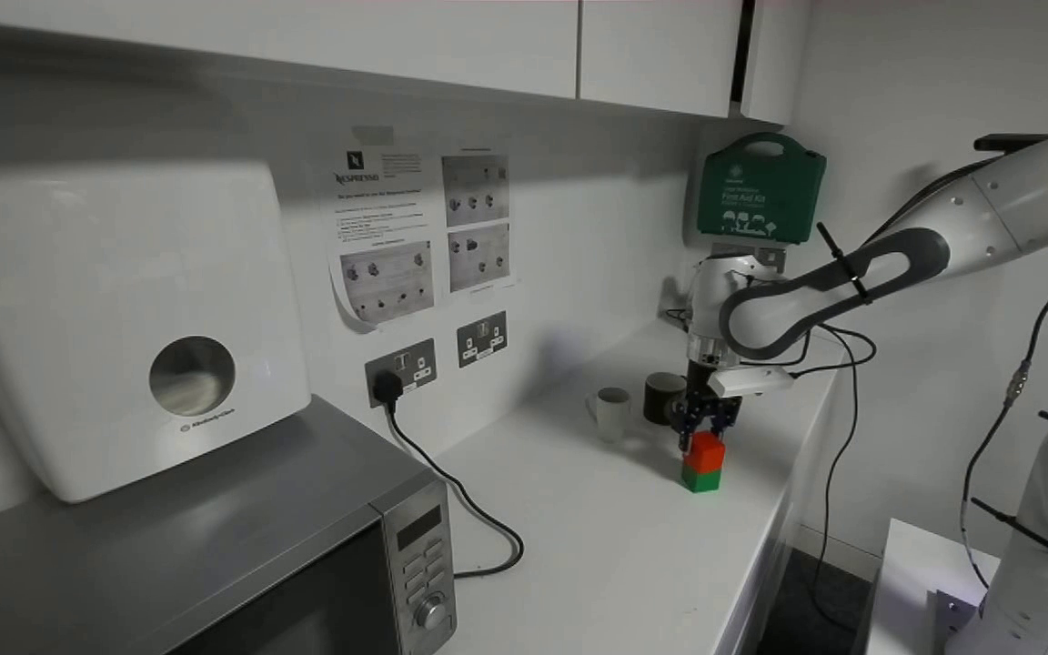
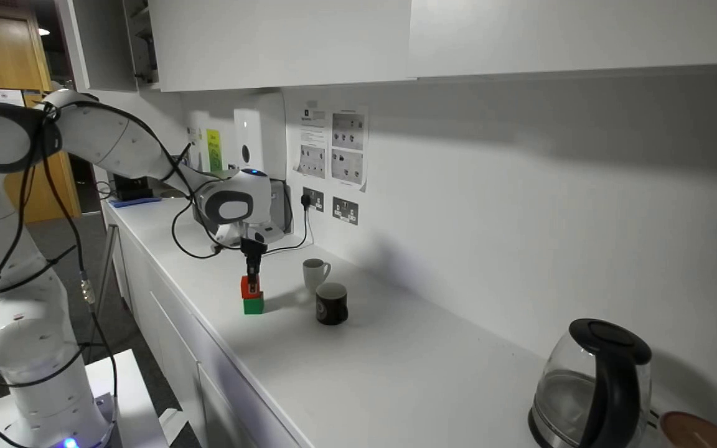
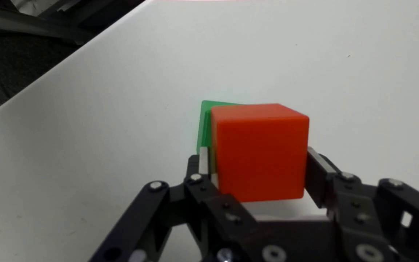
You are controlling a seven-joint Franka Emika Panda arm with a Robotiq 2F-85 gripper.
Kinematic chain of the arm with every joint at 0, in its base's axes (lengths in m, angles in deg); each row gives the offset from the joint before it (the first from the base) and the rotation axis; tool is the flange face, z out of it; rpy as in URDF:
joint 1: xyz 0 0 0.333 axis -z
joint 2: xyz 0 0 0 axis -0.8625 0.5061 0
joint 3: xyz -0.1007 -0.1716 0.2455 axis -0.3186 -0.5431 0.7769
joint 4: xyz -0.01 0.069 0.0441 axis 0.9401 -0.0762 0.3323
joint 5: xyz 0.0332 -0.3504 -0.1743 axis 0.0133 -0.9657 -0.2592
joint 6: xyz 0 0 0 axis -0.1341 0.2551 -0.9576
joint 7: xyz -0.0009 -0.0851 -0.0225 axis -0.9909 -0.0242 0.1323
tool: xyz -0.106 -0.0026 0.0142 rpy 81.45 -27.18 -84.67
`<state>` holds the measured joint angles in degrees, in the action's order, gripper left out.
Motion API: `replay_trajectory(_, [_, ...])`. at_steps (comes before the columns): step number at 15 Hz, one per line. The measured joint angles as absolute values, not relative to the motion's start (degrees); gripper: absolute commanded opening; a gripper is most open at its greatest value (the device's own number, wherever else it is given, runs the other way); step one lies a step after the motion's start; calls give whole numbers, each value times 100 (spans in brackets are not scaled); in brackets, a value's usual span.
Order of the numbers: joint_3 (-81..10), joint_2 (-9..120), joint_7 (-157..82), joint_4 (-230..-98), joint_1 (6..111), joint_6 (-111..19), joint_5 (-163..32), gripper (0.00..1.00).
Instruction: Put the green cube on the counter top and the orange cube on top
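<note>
Jaws are straddling the orange cube point(image 3: 262, 158) over the green cube point(image 2: 253, 305).

The orange cube is seemingly resting on the green one, a little off-line. In the wrist view one finger point(image 3: 203, 160) is leaving a thin gap beside it while the opposite one is apparently touching, so I cannot tell whether they are clamping. The green cube is sitting on the white surface point(image 2: 396, 361), serving as base; the jaws are probably bracketing the upper cube to settle it squarely. Toward the wall point(image 2: 520, 218), a dark mug point(image 2: 332, 306) and a pale mug point(image 2: 314, 274) are standing near. Farther out, a green case point(image 1: 760, 186) is reading "First Aid Kit", a paper sheet point(image 1: 383, 196) is showing "NESPRESSO", and a white dispenser point(image 1: 124, 300) above the microwave point(image 1: 251, 496) is bearing small writing beginning "Kimberly".
</note>
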<state>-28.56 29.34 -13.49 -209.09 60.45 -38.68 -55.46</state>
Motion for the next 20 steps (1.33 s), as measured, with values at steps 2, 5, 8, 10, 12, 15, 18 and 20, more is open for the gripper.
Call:
replay_trajectory(2, [-2856, 2959, -1349, -20898, 6045, -3868, -5552, 100])
replay_trajectory(5, [-2856, 2978, -1349, -20894, 6045, -3868, -5556, 100])
replay_trajectory(8, [-2856, 3002, -1349, -20891, 6045, -3868, -5567, 100])
replay_trajectory(10, [-2856, 2985, -1349, -20882, 6045, -3868, -5570, 100])
replay_trajectory(12, [-2859, 2852, -1349, -20880, 6045, -3864, -5573, 100])
replay_trajectory(15, [-2878, 2353, -1356, -20897, 6049, -3675, -5589, 100])
replay_trajectory(18, [-2886, 1558, -1430, -20962, 6077, -3199, -5592, 100])
replay_trajectory(20, [-2893, 947, -1822, -20980, 6086, -2452, -5606, 100])
